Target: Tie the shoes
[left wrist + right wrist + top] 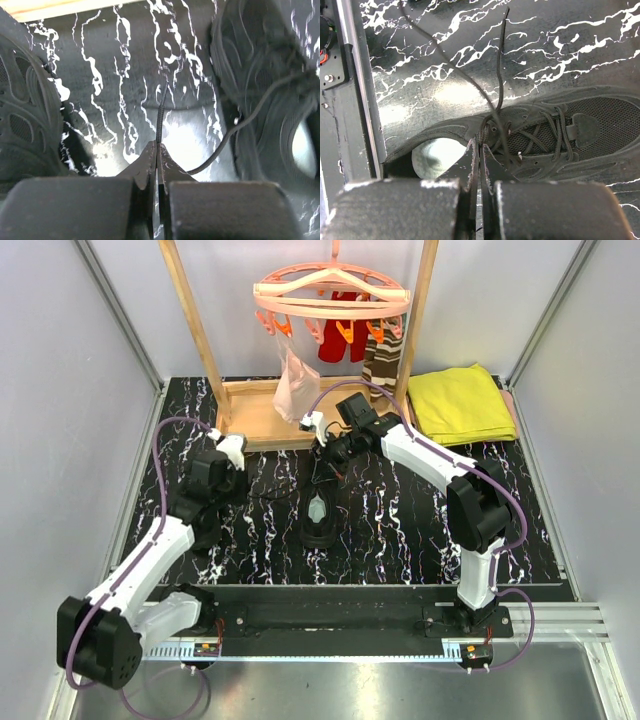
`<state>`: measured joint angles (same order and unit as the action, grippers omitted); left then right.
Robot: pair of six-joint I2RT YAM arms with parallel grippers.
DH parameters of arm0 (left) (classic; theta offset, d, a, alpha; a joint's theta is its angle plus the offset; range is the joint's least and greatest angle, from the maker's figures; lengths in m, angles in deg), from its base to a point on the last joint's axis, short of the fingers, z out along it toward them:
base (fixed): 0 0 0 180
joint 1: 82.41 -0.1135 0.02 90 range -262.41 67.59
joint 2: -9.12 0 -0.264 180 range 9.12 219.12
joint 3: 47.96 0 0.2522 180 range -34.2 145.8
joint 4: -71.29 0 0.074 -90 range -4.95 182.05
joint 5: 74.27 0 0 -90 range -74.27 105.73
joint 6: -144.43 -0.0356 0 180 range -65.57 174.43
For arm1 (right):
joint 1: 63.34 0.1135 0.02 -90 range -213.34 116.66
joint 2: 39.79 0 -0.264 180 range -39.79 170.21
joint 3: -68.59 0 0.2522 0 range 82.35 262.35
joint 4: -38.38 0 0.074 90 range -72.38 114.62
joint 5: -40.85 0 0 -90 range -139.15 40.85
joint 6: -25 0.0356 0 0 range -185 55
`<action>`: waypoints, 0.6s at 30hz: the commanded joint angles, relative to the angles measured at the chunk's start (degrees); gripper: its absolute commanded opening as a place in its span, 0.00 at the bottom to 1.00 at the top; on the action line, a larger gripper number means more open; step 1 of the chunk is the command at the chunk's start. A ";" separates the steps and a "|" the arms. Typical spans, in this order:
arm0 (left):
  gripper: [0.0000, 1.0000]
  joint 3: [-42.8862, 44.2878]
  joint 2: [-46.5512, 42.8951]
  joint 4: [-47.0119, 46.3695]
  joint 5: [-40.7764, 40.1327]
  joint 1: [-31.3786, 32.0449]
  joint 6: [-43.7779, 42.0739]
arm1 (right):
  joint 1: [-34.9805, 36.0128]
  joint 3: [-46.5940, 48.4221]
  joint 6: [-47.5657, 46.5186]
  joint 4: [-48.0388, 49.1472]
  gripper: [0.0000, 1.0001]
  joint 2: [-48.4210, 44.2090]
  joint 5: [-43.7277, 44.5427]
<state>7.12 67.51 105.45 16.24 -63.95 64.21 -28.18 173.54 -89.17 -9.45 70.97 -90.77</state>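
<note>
laces (160, 107) (thin, braided, black) pinched tight in left gripper (157, 145) and right gripper (479, 142), near mesh shoe (590, 125).

From where I stand, the overhead camera hangs high behind both arms, looking down and forward across the whole black marbled table (420, 530), with the shoe (320, 517) small at its middle. The left wrist camera sits just behind the left gripper (156, 150), low over the tabletop and facing the wooden frame (50, 7). The right wrist camera looks steeply down past the right gripper (479, 147), close above that shoe. Each foreground shows pinched fingers holding a lace (160, 110). The blurred shoe on the left view's right side is probably the same one.
</note>
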 commanded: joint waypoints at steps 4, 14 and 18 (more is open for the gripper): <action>0.00 -2.82 -12.40 2.18 14.13 -0.27 -16.89 | 0.26 -1.02 2.00 2.86 0.00 -2.13 1.90; 0.00 -2.21 -10.41 0.62 43.50 9.55 -37.19 | -0.79 1.17 7.64 5.24 0.00 -1.51 -0.56; 0.00 -0.90 -2.18 -6.68 43.69 18.00 -43.52 | -0.97 1.17 6.50 5.24 0.00 -1.42 -1.44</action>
<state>4.26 59.47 107.51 53.12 -52.34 30.12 -28.64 172.67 -83.07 -6.39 70.97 -90.38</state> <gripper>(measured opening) 0.002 0.010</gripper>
